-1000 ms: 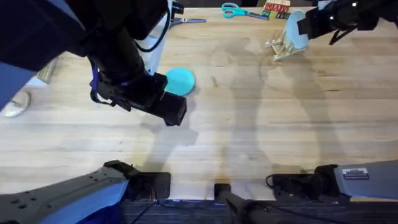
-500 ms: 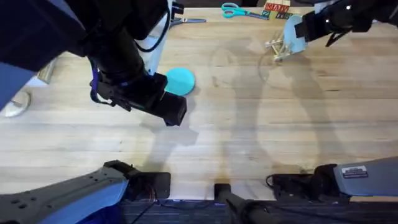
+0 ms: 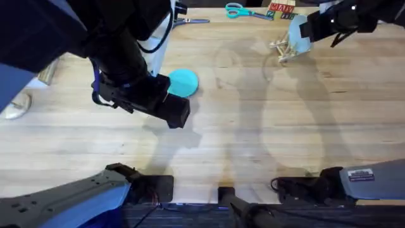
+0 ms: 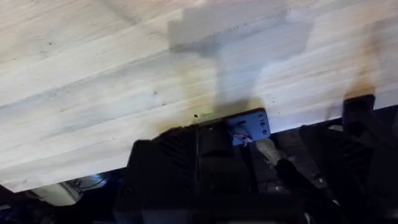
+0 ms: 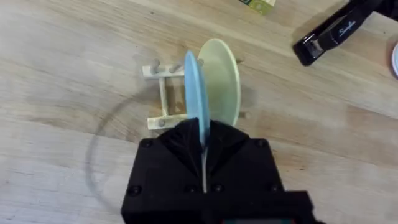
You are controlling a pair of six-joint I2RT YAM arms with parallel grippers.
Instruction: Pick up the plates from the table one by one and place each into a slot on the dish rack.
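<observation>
as the right gripper [image 5: 203, 163], clamped on the pale blue plate [image 5: 194, 93], has edged toward 10 o'clock over the dish rack [image 5: 163, 96], slotting beside the cream plate [image 5: 221, 78] looks imminent; the left gripper is open and empty.

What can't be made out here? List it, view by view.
- Overhead: the left arm covers part of the teal plate.
- Overhead: the pale blue plate and right gripper mask the dish rack slots.
- Right wrist: the gripper body hides the pale blue plate's lower edge; seating unclear.
</observation>
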